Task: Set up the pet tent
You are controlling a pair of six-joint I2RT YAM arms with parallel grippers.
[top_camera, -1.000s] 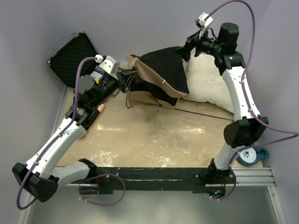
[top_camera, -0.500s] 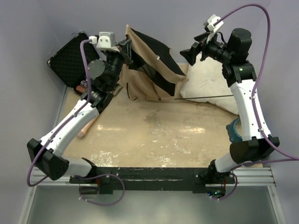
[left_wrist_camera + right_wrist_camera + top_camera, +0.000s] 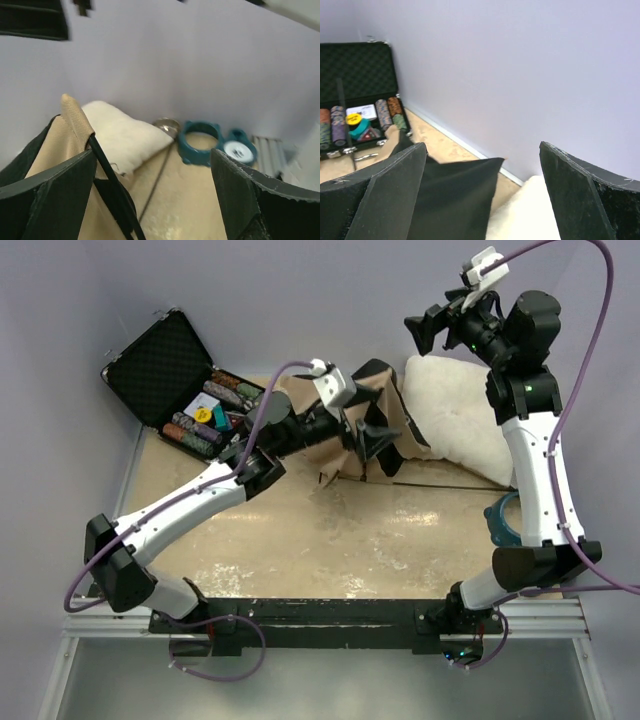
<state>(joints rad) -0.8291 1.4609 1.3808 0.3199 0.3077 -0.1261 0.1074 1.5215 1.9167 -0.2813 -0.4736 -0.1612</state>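
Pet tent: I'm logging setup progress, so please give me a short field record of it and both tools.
tent: tan fabric pet tent with black underside, slumped in a heap, not standing
pole: thin black pole, lying flat in front of the tent
left tool: open, at the tent, gripping nothing
right tool: open, raised, holding nothing
neighbour: white fluffy cushion, right beside the tent
setup: not yet done

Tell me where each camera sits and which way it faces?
Top external: above and behind the arm bases, looking down at the table; left arm, left gripper, right arm, right gripper show.
Left wrist: at the end of the left arm, facing right past the pet tent to the cushion and teal rings; its open fingers show.
Right wrist: raised at the back, facing left toward the case; its open fingers show.
Shared: both wrist views catch pet tent and cushion.
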